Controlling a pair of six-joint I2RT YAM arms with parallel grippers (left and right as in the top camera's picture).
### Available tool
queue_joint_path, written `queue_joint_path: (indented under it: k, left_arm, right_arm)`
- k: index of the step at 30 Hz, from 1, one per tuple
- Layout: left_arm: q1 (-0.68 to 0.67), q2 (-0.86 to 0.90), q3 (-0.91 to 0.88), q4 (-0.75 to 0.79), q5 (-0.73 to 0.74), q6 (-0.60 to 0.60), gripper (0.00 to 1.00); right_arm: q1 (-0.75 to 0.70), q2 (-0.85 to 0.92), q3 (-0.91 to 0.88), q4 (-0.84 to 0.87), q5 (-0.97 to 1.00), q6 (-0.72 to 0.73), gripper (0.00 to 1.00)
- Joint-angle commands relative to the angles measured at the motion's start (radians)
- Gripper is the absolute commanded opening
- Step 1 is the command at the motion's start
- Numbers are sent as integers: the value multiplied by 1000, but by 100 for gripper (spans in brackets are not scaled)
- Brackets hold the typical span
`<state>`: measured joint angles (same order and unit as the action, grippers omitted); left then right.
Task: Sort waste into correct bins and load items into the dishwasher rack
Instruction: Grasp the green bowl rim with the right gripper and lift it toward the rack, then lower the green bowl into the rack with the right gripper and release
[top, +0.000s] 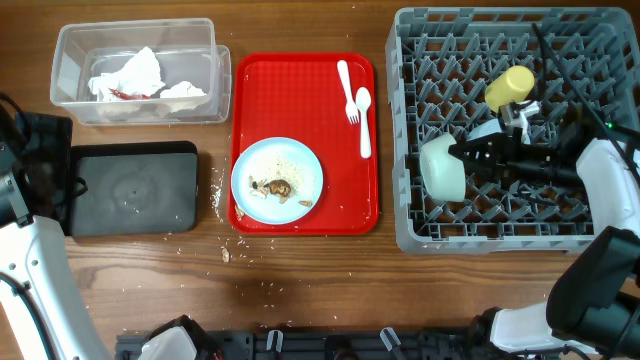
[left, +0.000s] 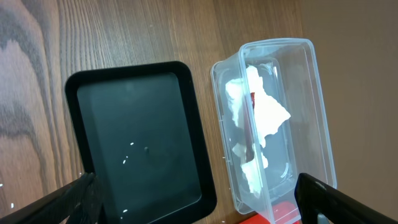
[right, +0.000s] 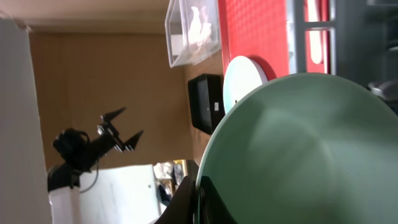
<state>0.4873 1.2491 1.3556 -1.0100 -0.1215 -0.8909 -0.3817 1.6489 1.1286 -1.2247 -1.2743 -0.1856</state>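
Note:
My right gripper (right: 199, 200) is shut on the rim of the pale green bowl (top: 441, 168), which it holds on edge inside the grey dishwasher rack (top: 600, 30). A yellow cup (top: 509, 87) lies in the rack behind it. On the red tray, a light blue plate (top: 290, 160) carries brown food scraps (top: 275, 187), with a white fork (top: 347, 90) and spoon (top: 364, 120) beside it. Stained napkins (top: 130, 78) lie in the clear tub (top: 70, 50). My left gripper (left: 199, 211) hangs open over the black tray (left: 143, 134) and the tub (left: 311, 112), holding nothing.
The red serving tray (top: 300, 75) lies between the bins and the rack. Pale crumbs (top: 222, 190) are scattered on the wooden table beside the black tray (top: 133, 188). The right arm (top: 610, 180) reaches across the rack's right side.

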Motion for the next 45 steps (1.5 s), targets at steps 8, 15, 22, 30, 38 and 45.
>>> queue_joint_path:
  k: [8, 15, 22, 30, 38, 45]
  left_arm:
    - [6, -3, -3, 2, -2, 20, 100]
    - [6, -4, -3, 2, -2, 20, 100]
    - [6, -4, -3, 2, -2, 20, 100]
    - [6, -4, -3, 2, -3, 20, 100]
    - [6, -4, -3, 2, -2, 20, 100]
    - [6, -4, -3, 2, -2, 20, 100]
  right_arm:
    - [-32, -23, -23, -43, 354, 14, 5]
    - [-32, -103, -10, 28, 737, 238, 14]
    - [-32, -292, 89, 32, 949, 407, 98]
    - [27, -330, 102, 17, 969, 423, 80]
    - [230, -322, -6, -2, 1114, 552, 4]
    - [233, -296, -57, 40, 1150, 581, 4]
